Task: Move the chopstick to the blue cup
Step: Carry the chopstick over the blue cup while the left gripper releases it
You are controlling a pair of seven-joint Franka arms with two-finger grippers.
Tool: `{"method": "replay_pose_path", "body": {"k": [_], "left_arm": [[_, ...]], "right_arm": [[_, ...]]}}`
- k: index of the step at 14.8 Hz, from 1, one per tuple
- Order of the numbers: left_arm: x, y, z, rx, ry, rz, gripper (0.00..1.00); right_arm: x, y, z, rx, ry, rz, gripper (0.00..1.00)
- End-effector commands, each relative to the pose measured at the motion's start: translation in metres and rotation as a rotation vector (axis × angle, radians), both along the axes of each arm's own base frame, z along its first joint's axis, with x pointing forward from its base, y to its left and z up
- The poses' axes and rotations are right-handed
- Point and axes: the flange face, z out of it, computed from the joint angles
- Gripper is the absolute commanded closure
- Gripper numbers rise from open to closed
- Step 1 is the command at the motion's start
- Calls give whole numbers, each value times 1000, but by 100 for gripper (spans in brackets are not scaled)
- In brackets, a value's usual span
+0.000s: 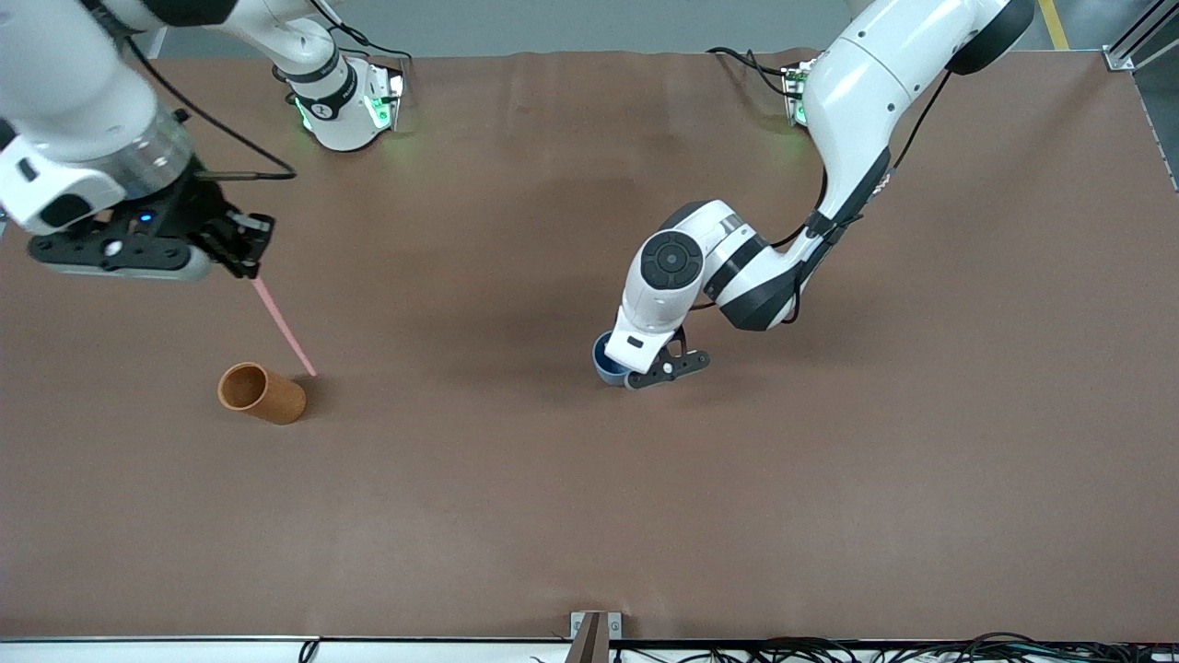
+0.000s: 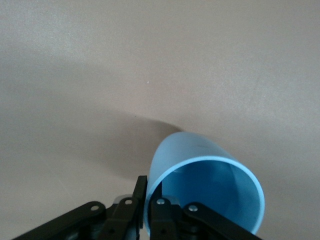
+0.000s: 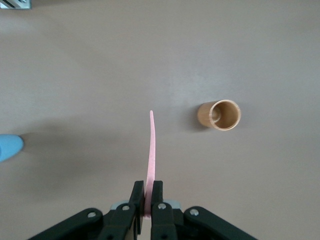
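Note:
My right gripper [image 1: 247,261] is shut on the top end of the pale-pink chopstick [image 1: 284,329], which hangs down over the table at the right arm's end. In the right wrist view the fingers [image 3: 157,192] pinch the chopstick [image 3: 151,150], and its free tip is beside the orange-brown cup, apart from it. My left gripper [image 1: 634,376] is low near the table's middle, shut on the rim of the blue cup [image 1: 605,361]. In the left wrist view one finger [image 2: 139,192] is outside the blue cup [image 2: 190,155] wall and one inside. The cup looks tilted.
An orange-brown cylinder cup [image 1: 261,393] stands upright on the brown table [image 1: 589,516], nearer to the front camera than the chopstick's tip; it also shows in the right wrist view [image 3: 220,115]. The blue cup shows at the edge of the right wrist view [image 3: 9,146].

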Motion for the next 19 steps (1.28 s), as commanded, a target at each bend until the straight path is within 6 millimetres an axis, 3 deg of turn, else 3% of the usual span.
{"method": "replay_pose_path", "body": {"k": [1, 3, 8, 14, 17, 19], "left_arm": [[6, 0, 2, -6, -16, 18, 3], [11, 6, 16, -4, -29, 21, 0], [34, 61, 110, 28, -65, -44, 0], [67, 193, 212, 23, -62, -240, 0], [72, 262, 253, 63, -82, -363, 0], [67, 297, 279, 44, -76, -420, 0]], "right_arm": [[-7, 28, 19, -18, -58, -49, 97], [-12, 57, 19, -44, -85, -55, 97], [-30, 144, 11, -13, -115, -112, 98], [-62, 272, -36, 7, -118, -131, 99], [-74, 312, -53, 48, -144, -109, 99], [-86, 342, -79, 46, -140, -87, 99]]}}
